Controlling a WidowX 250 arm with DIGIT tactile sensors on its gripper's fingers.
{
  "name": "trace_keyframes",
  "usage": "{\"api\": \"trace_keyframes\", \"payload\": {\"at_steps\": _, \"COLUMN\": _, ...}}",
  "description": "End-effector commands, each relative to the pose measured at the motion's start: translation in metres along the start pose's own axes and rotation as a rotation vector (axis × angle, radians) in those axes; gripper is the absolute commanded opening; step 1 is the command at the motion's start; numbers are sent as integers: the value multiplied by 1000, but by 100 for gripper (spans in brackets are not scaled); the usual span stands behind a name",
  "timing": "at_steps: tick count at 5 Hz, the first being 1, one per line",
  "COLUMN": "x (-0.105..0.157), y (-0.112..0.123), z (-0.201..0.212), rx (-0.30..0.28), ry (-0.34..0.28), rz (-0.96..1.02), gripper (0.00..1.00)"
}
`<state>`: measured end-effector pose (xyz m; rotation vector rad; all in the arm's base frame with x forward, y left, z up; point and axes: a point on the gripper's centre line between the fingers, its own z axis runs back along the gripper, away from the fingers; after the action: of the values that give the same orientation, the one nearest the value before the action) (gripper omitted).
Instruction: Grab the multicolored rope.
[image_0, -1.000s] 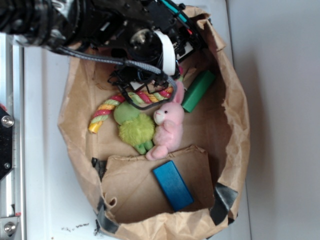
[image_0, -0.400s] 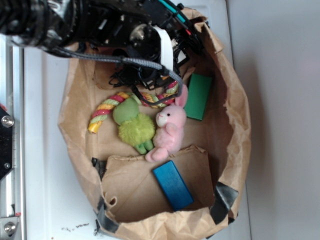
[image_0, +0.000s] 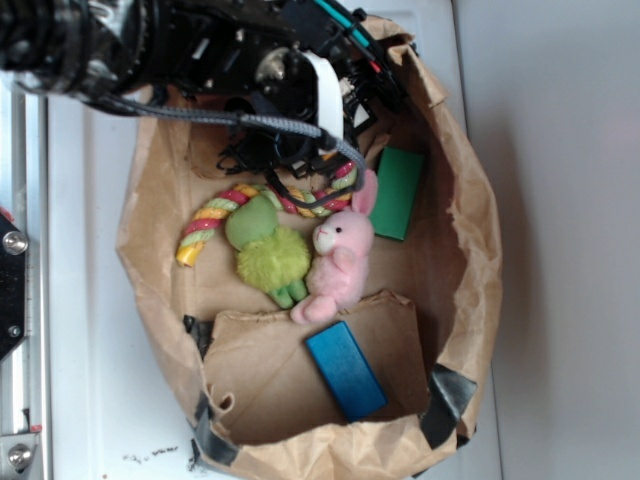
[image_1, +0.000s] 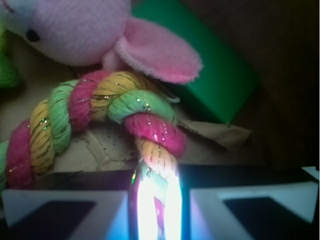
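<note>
A white table carried an open brown paper bag, which lay directly on it and filled most of the surface. Along the table's left edge ran a metal rail with screws. Small dark specks sat on the white surface near the bag's lower left corner. To the right, the surface turned grey.
</note>
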<state>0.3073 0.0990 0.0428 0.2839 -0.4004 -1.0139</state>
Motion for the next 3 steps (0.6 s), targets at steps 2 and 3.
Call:
{"api": "trace_keyframes", "payload": {"at_steps": 2, "x": 3, "y": 21, "z": 35, "rx": -10, "ry": 6, "rz": 175, "gripper": 0}}
{"api": "trace_keyframes", "payload": {"at_steps": 3, "x": 0, "y": 32, "z": 41, "rx": -15, "ry": 0, "rz": 219, "gripper": 0}}
